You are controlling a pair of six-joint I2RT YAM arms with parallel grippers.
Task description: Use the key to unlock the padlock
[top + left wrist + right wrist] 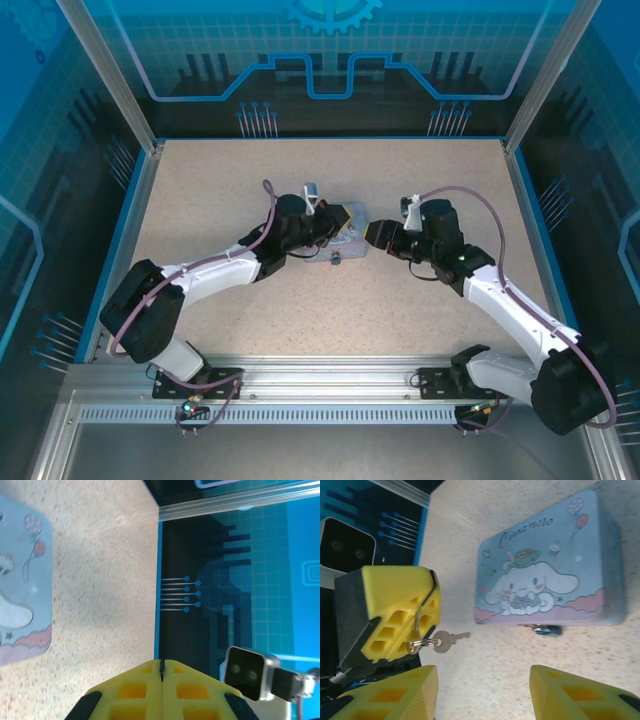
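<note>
The padlock (pixel 545 629), small with a teal glint, lies against the near edge of a pale blue cartoon tin (pixel 555 545); in the top view the padlock (pixel 336 258) sits just in front of the tin (pixel 352 222). My left gripper (pixel 422 612) is shut on a thin key blade, and a ring hangs below its fingers with a second silver key (pixel 443 641) dangling from it. In the left wrist view the left gripper (pixel 161 666) pinches a dark sliver of that key. My right gripper (pixel 484 692) is open with nothing between its fingers, facing the left gripper from a short way off.
Both grippers, the left gripper (pixel 322 232) and the right gripper (pixel 380 238), meet over the middle of the speckled table (pixel 250 320). Blue panel walls and aluminium rails (pixel 130 190) enclose the table. The right wrist camera (pixel 245 672) is close beside the left fingers.
</note>
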